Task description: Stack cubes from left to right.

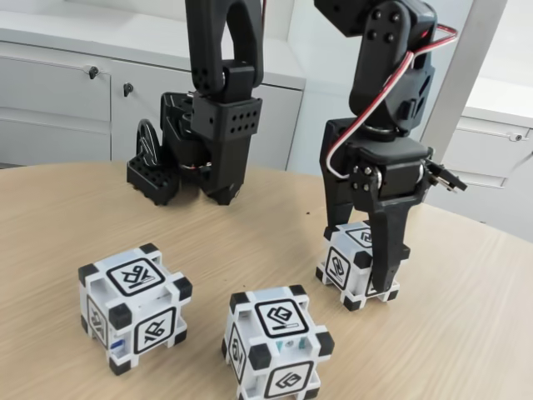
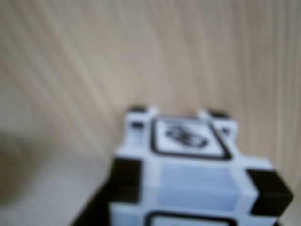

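Observation:
Three white cubes with black corners stand on the wooden table in the fixed view: a left cube (image 1: 133, 307), a middle cube (image 1: 277, 342) and a right cube (image 1: 339, 267). My gripper (image 1: 365, 262) reaches straight down over the right cube. One black finger (image 1: 387, 250) lies against the cube's front right face, the other jaw is behind it, and the cube rests on the table. The blurred wrist view shows that cube (image 2: 193, 174) close up, with a dark jaw edge at the bottom left.
A second black arm (image 1: 208, 142) hangs over the table behind the left and middle cubes. Bare table (image 1: 250, 233) lies between the cubes. White cabinets (image 1: 58, 100) stand behind the table's curved far edge.

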